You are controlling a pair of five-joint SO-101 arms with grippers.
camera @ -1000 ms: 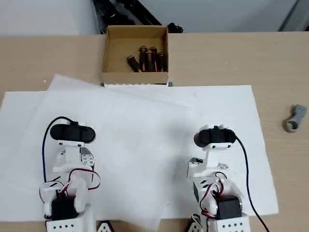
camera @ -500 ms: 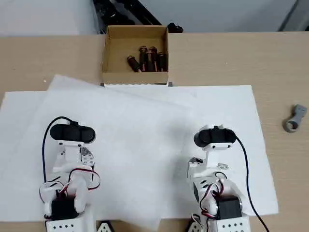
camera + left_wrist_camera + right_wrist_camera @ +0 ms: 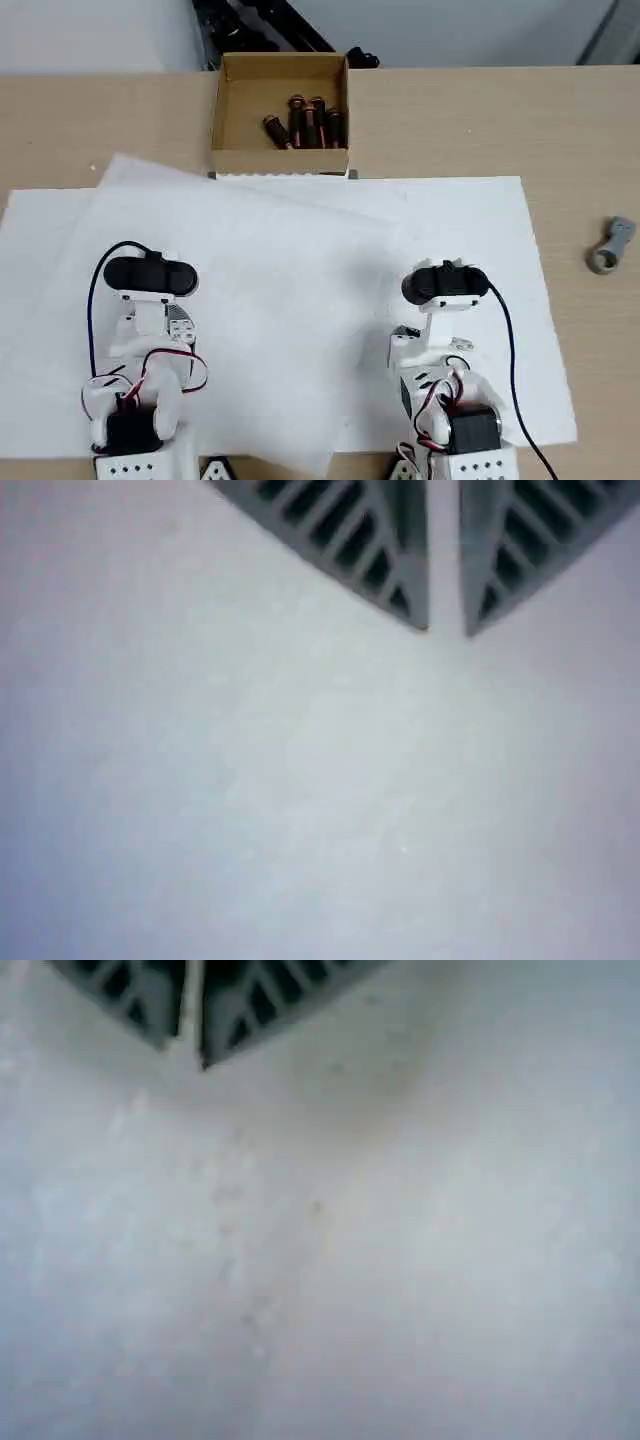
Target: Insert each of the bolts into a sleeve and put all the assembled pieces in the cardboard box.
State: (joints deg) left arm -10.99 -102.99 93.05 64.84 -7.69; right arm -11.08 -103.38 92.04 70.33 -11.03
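The left gripper (image 3: 447,628) and right gripper (image 3: 192,1058) sit nearly closed, empty; the cardboard box (image 3: 226,112) of assembled pieces (image 3: 306,122) lies well ahead, between them.

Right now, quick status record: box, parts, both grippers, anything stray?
box: cardboard box at the table's far edge
parts: assembled pieces, five, lying inside the box
left gripper: shut, holding nothing, over the white paper
right gripper: shut, holding nothing, over the paper
stray: gray part on bare table, off the paper
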